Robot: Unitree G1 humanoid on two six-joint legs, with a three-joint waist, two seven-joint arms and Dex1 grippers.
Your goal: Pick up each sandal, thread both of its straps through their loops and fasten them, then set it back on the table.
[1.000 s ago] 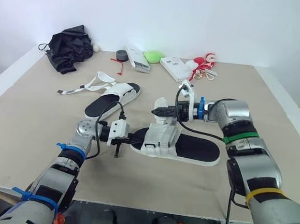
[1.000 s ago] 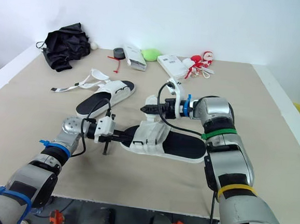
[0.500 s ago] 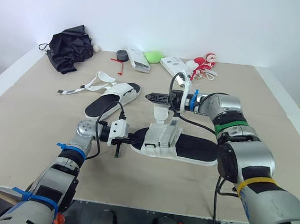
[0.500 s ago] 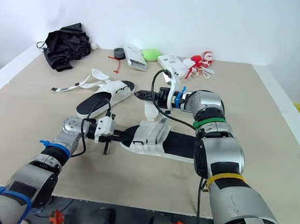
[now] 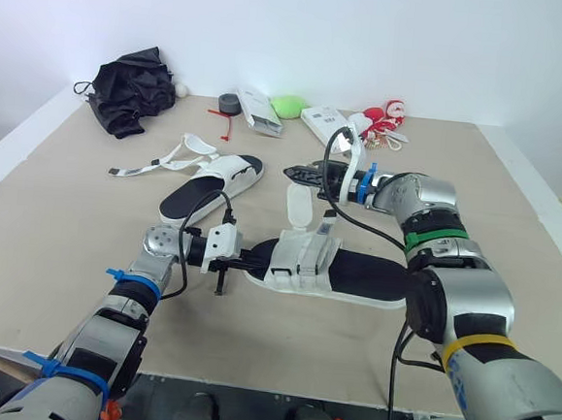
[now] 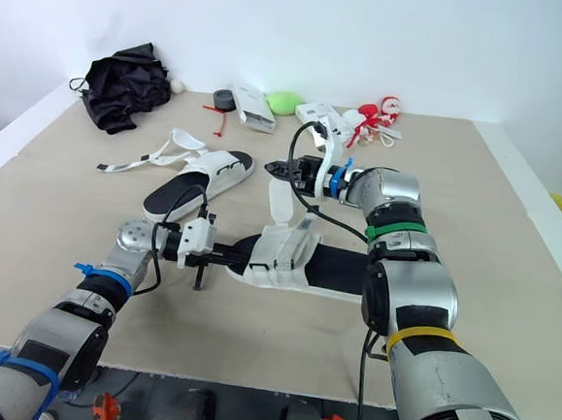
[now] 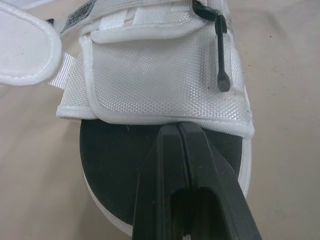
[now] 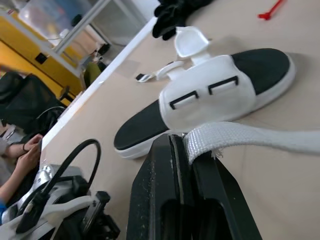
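The near sandal (image 5: 359, 275) lies mid-counter (image 5: 67, 213), toe toward 9 o'clock. The left fingers (image 5: 253, 261), clenched together, rest on its toe insole. The right fingers (image 5: 301, 176) pinch its white strap (image 5: 299, 208), lifted toward 12 o'clock. The second sandal (image 5: 210, 187) sits at its 10 o'clock.

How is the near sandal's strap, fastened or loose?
Loose: the strap is pinched in the right fingers, lifted off the sandal.

The beige counter (image 5: 56, 222) carries a sandal (image 5: 363, 275) touching the left end effector (image 5: 257, 263), a second sandal (image 5: 205, 189) just beyond it, and a black cloth (image 5: 130, 86) and boxes (image 5: 255, 111) far beyond.
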